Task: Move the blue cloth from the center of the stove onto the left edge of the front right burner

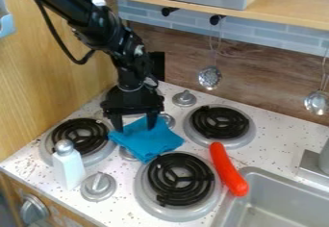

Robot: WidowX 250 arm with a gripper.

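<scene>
Right now your gripper (134, 125) hangs low at the far end of the blue cloth (151, 139), fingers spread wide, one towards each side of the fabric. No clamp visible; contact at the tips: can't tell. Cloth lies rumpled among the burners, its near end by the rim of the near right burner (181, 179). Judged from the pose, you are at the grasp or the release; one moment won't settle which. If grasping, your next move calls for a small drop and a close on a raised fold, tips off the hard stovetop (119, 207). If releasing, lift straight up, fingers wide, so no fabric snags. Further out: left burner (80, 135) on one side, far right burner (220, 122) on the other. White bottle (68, 167) upright beside the near knob (98, 186); give it room. Red sausage-shaped thing (229, 169) lies along the near right burner, one end at the sink (247, 173) corner.
</scene>
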